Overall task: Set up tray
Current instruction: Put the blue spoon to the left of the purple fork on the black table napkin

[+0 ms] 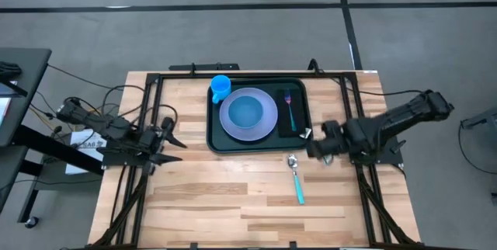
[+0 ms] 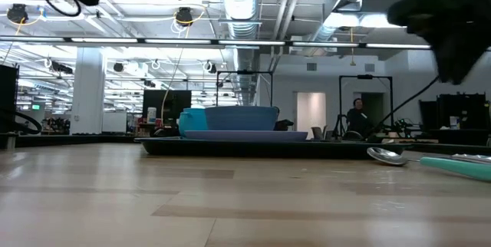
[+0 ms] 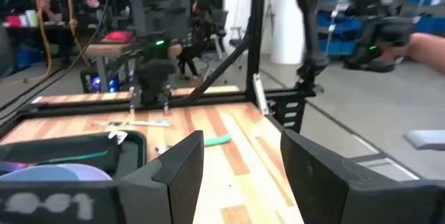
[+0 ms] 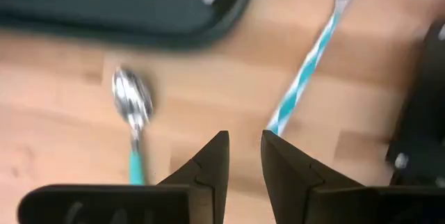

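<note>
Over on the left, the left pincer point(image 1: 172, 138) was moving high above the worktop's point(image 1: 210, 196) left side, jaws spread wide and holding nothing. Moving across, the dark green tray point(image 1: 257, 146) lay at the far middle of the worktop, its long axis running side to side, square with the worktop edges. On it, a blue cup point(image 1: 220, 87) stood in the far left corner, a lavender plate point(image 1: 266, 123) with a blue bowl point(image 1: 246, 111) took the centre, and a teal-handled fork point(image 1: 290, 109) lay along the right side, pointing front to back. So the setting looked mostly laid. Still off the tray was a teal-handled spoon point(image 1: 296, 178), resting on bare wood just in front of the tray's near right corner, bowl end towards the tray. A knife with a striped blue-and-white handle point(image 4: 306, 71) showed beside it in the right wrist view, also on wood. Farthest right, the right pincer point(image 1: 317, 150) hovered near that corner, jaws narrowed with a slim gap, gripping nothing.
</note>
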